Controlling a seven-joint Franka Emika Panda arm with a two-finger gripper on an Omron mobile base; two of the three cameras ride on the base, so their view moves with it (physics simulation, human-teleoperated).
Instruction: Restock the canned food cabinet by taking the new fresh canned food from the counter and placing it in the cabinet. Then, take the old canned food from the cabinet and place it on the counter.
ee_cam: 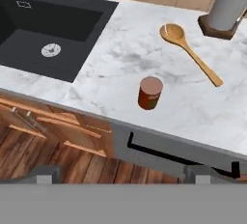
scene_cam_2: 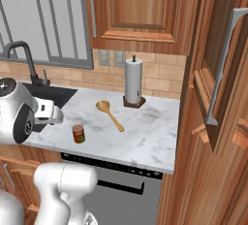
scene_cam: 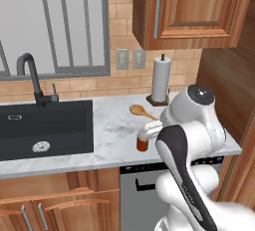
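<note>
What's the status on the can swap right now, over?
Tool open, empty, above the counter's front edge. Old canned food upright on the marble, near that edge. Wooden spoon behind it, apart; nothing in the way.

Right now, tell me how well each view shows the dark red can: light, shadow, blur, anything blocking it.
Hand view: old canned food evenly lit, slightly soft, unblocked, faint shadow on the counter. Right base view: can small but clear, no glare. Left base view: can partly hidden behind the arm.
</note>
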